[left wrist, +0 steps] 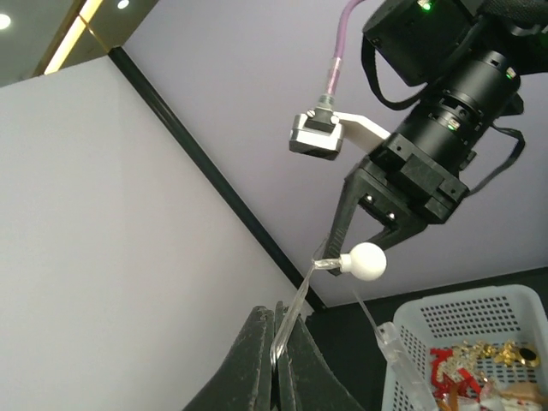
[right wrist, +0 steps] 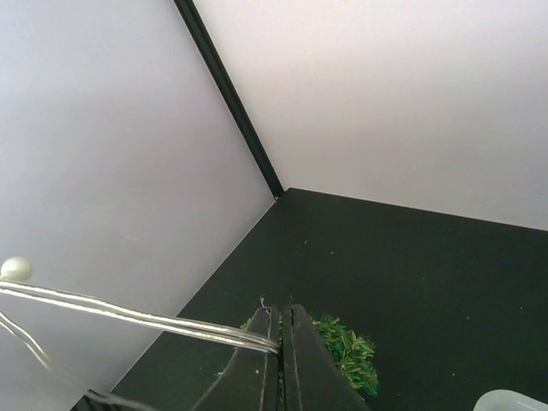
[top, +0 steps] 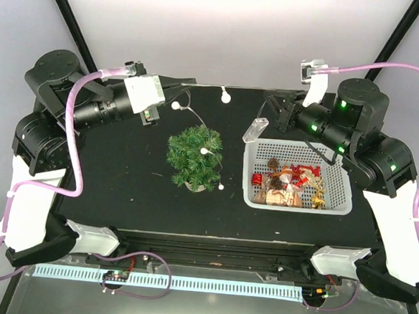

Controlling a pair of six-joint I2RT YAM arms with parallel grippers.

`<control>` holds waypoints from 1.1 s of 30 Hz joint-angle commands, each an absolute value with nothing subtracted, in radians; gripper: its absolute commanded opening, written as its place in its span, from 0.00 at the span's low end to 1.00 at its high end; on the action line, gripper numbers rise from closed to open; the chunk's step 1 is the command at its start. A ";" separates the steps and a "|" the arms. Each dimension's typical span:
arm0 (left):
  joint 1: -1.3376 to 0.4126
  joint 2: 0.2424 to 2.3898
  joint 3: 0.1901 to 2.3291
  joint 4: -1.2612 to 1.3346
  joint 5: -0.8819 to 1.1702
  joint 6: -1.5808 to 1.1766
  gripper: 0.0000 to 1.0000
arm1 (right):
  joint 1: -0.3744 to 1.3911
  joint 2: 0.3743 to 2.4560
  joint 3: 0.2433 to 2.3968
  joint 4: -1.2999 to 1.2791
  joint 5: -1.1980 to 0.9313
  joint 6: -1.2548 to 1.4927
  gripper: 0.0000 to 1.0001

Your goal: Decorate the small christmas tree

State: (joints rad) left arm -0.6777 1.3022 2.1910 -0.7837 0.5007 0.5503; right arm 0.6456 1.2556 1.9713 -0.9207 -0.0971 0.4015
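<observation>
The small christmas tree (top: 194, 157) stands mid-table, bushy and green; its top shows in the right wrist view (right wrist: 349, 353). A clear-wire light string with white bulbs (top: 176, 106) is draped over it, and one bulb (top: 204, 151) rests on the branches. My left gripper (top: 189, 82) hovers behind the tree, shut on the wire (left wrist: 295, 308). A bulb (left wrist: 368, 262) hangs just beyond the left gripper (left wrist: 277, 306). My right gripper (top: 272, 102) is raised at back right, and its tips (right wrist: 281, 310) are shut on doubled wire strands (right wrist: 128, 312).
A white plastic basket (top: 344, 182) holding red and gold ornaments sits right of the tree. The string's clear battery case (top: 255, 130) hangs in the air from my right gripper. Another bulb (top: 220, 187) lies on the mat by the tree's base.
</observation>
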 commanded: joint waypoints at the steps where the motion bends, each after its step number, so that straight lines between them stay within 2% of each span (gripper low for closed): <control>1: -0.673 1.162 2.160 -0.691 0.509 0.552 0.02 | 0.626 1.252 1.953 -1.020 -0.010 0.411 0.01; 6: -0.670 1.076 2.048 -0.705 0.473 0.558 0.02 | 0.625 1.224 1.917 -1.024 -0.012 0.412 0.01; 12: -0.655 1.047 2.011 -0.708 0.431 0.579 0.02 | 0.625 1.217 1.907 -1.031 -0.023 0.411 0.01; 26: -0.650 1.045 1.824 -0.504 0.164 0.751 0.01 | 0.625 1.226 1.901 -1.037 -0.058 0.414 0.01; 33: -0.536 1.093 1.839 -0.467 0.129 0.783 0.02 | 0.625 1.228 1.884 -1.014 -0.081 0.424 0.01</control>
State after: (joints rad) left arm -0.6197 1.1038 1.7981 -0.5945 0.2127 0.7567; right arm 0.6502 1.2293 1.8969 -0.9699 -0.1635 0.4026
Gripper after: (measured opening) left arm 0.023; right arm 0.022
